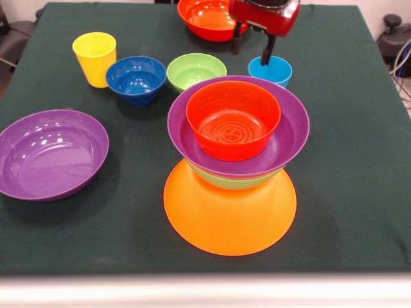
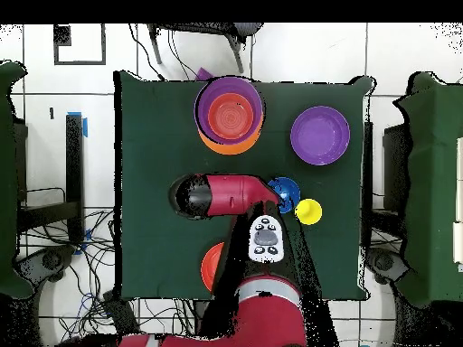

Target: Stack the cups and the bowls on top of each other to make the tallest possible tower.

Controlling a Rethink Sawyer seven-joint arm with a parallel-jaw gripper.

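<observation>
My red and black arm (image 2: 237, 196) reaches out level, wrist bent down; my jaws hang apart, two dark fingers (image 1: 268, 49) pointing straight down.

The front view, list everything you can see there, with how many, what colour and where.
tower: one; upturned orange bowl as base, then a green bowl, a purple bowl and a red-orange bowl on top; centre, near edge.
purple bowl: one, loose, at the picture's left.
yellow cup: one, upright, far left.
dark blue bowl: one, beside the yellow cup.
green bowl: one, behind the tower.
light blue cup: one, upright, behind the tower to the right.
red-orange bowl: one, at the far edge.
table: one, dark green cloth.
end effector: one, red with black fingers, apart, above the light blue cup.
</observation>
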